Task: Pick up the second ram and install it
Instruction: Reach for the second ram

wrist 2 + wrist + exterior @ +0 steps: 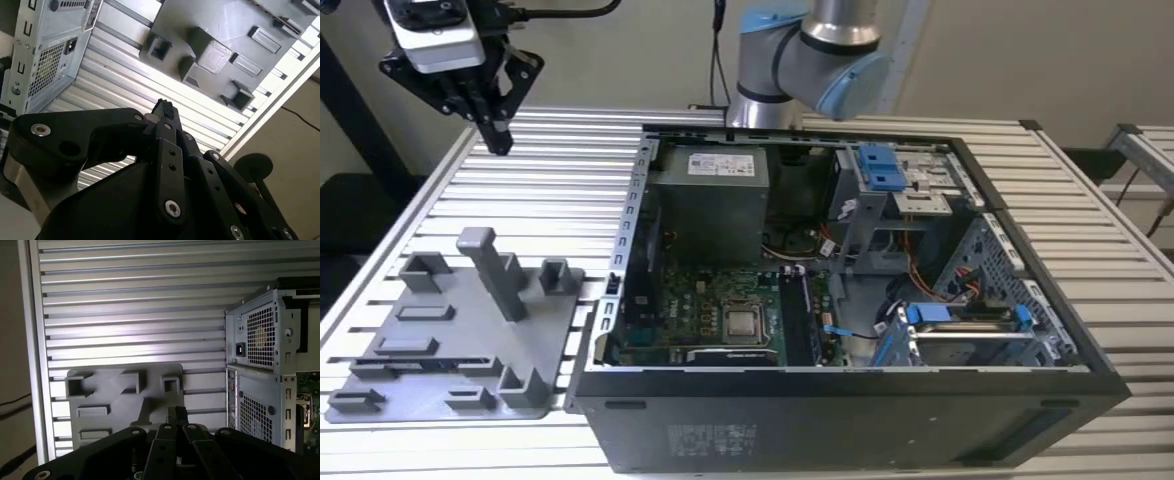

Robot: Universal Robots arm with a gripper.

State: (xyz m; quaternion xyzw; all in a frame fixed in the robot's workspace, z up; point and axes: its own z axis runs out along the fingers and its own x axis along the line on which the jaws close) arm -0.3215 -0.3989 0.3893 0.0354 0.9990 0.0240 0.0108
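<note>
The pincer (498, 143), fingers pressed together, is hovering above the table (567, 180), well apart from the ram stick (424, 361) lying in the grey tray (460, 322).

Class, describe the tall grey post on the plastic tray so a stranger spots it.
Find the open black computer case on the slatted metal table. On the exterior view's left of it lies a grey plastic tray. Its tall grey post stands upright, well above the low blocks around it.

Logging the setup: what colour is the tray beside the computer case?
Grey; the tray shows best in the exterior view.
</note>
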